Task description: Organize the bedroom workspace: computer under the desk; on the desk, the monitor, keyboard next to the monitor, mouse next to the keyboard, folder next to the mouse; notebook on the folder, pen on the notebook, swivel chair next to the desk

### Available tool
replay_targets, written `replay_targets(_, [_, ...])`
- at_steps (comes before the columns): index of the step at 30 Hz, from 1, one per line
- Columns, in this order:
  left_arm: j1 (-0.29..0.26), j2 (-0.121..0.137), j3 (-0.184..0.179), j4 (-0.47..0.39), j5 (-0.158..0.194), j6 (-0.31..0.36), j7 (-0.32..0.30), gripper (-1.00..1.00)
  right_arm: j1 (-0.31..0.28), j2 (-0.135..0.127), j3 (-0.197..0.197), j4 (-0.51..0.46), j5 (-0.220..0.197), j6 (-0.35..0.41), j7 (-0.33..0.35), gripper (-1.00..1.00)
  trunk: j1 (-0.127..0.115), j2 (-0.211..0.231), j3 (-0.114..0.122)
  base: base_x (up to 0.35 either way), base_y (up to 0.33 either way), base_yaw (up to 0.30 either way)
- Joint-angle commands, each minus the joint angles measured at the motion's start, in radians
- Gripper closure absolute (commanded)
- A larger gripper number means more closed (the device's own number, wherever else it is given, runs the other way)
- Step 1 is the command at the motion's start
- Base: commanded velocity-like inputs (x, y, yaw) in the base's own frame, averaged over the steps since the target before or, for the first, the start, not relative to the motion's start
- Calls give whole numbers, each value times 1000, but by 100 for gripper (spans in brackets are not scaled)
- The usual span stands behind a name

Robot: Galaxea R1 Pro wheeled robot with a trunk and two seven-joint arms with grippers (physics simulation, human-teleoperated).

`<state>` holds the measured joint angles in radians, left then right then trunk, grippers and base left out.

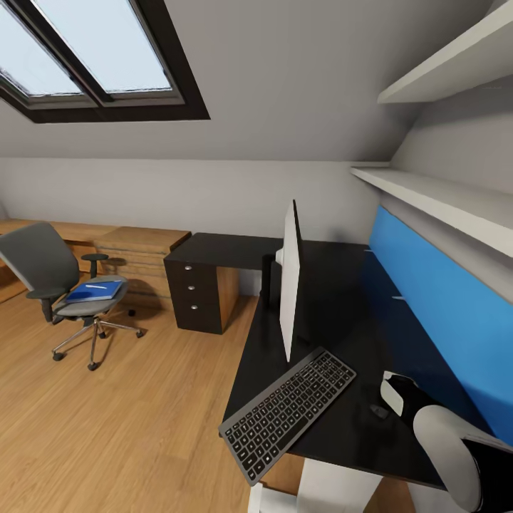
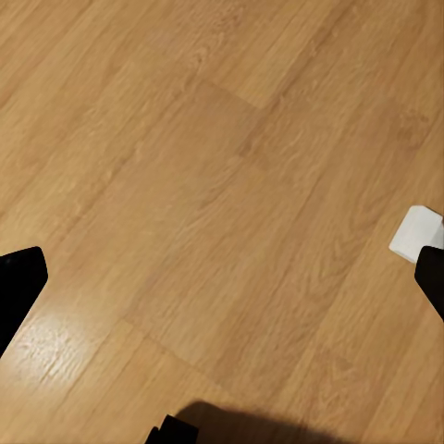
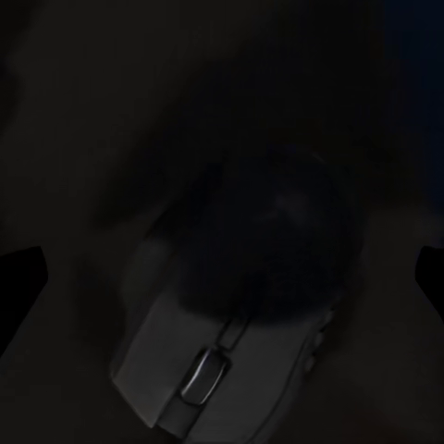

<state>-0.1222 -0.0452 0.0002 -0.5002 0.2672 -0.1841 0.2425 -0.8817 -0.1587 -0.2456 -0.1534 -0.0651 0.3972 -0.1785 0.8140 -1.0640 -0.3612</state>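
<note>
Fingertips of the right gripper stand wide apart, spread either side of the mouse lying on the dark desk, not touching it. From the head view that mouse is a small lump just ahead of the right arm. On the left wrist view, the left gripper is parted too, over bare wood floor. Next comes the keyboard at the desk's edge, then the monitor. Farthest, the swivel chair carries the blue folder.
</note>
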Motion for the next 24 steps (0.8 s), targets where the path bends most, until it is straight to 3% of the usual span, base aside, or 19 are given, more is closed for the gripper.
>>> replay_targets(1, [-1,0,0,0,6,-4,1,-100,0,0,1,-2,-7,2,-5,-100,4,-8,-4,0,0,0])
replay_targets(12, [-1,-1,0,0,5,-4,1,-100,0,0,1,-2,-7,-74,-6,-100,46,-85,-39,0,0,0])
replay_targets(24, [-1,-1,0,0,6,-5,1,-100,0,-1,0,-1,-7,-87,-10,-100,46,-85,-39,0,0,0])
